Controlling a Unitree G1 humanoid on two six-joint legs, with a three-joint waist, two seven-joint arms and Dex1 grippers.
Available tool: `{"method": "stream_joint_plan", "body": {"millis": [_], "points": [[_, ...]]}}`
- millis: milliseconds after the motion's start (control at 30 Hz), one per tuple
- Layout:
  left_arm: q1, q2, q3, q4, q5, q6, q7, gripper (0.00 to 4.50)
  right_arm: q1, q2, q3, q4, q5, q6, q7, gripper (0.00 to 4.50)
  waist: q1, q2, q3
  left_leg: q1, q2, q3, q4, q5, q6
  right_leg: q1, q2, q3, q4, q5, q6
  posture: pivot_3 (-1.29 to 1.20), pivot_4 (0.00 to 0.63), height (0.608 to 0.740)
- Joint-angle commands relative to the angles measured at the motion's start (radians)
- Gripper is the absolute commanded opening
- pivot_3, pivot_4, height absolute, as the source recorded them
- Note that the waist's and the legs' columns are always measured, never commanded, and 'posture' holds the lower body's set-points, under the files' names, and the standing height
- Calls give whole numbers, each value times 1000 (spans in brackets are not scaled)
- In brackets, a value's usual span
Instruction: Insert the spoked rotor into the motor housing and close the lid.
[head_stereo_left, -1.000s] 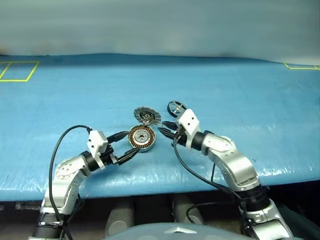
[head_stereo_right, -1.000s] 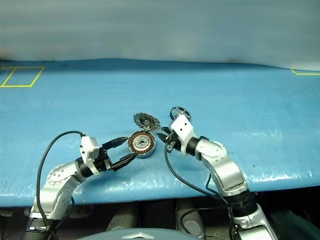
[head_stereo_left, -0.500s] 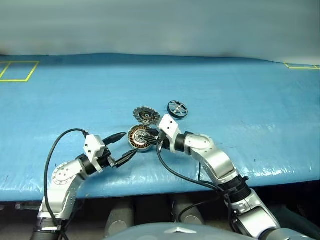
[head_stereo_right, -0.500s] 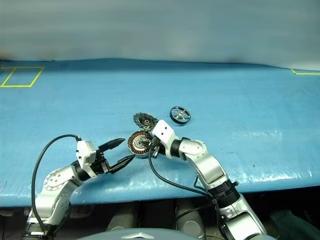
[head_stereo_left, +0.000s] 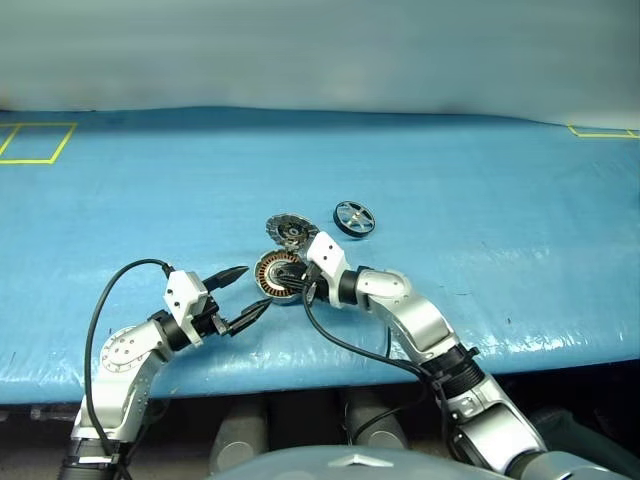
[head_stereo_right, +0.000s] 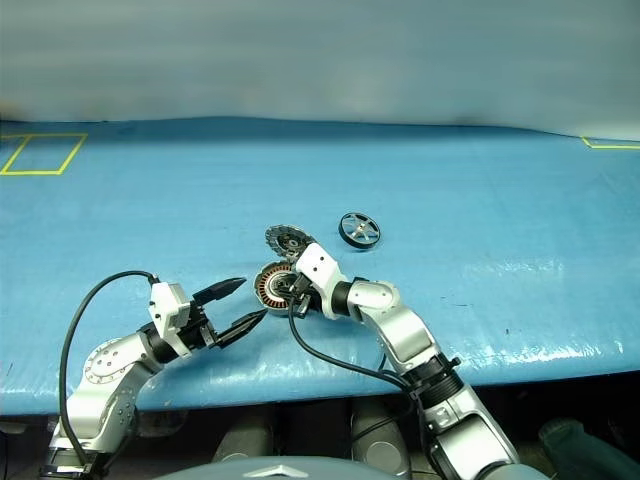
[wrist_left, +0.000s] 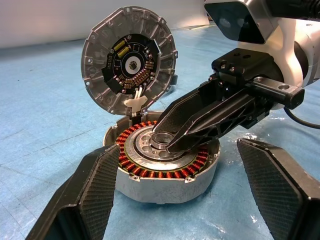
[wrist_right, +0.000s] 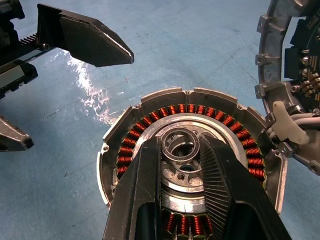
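Right gripper (wrist_right: 181, 150): I see its fingers nearly closed on a small metal ring (wrist_right: 179, 143), held right over the housing's centre hub.
Left gripper (head_stereo_left: 243, 294): fingers spread wide, holding nothing; it sits just beside the housing on my left, pointing at it.
Housing (wrist_left: 162, 167): flat on the blue table (head_stereo_left: 500, 200), copper windings up, open.
Lid (wrist_left: 129, 60): standing upright at the housing's far edge, hinged back, ribbed face and wiring toward me.
Rotor (head_stereo_left: 354, 218): lying tilted on the table, beyond and to the right of the housing, well apart from both grippers.
Key relation: rotor lies on the right arm's side, beyond that gripper; its axle leans to the right.
Judgement: right arm is the nearer one for the rotor, but it must first be rid of the ring. Rotor not yet in, lid not yet shut.
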Motion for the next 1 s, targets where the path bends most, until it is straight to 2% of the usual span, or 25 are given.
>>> {"method": "stream_joint_plan", "body": {"millis": [33, 1000], "points": [[3, 9, 10, -30, 1, -16, 5, 4088, -17, 9, -9, -10, -2, -27, 7, 760, 0, 0, 0, 0, 0, 0, 0, 0, 0, 0, 0, 0, 0, 0, 0, 0, 150, 740], [-4, 6, -8, -12, 12, -19, 15, 4088, 1, -9, -1, -39, -37, -22, 20, 760, 0, 0, 0, 0, 0, 0, -1, 0, 0, -1, 0, 0, 0, 0, 0, 0, 150, 740]]}}
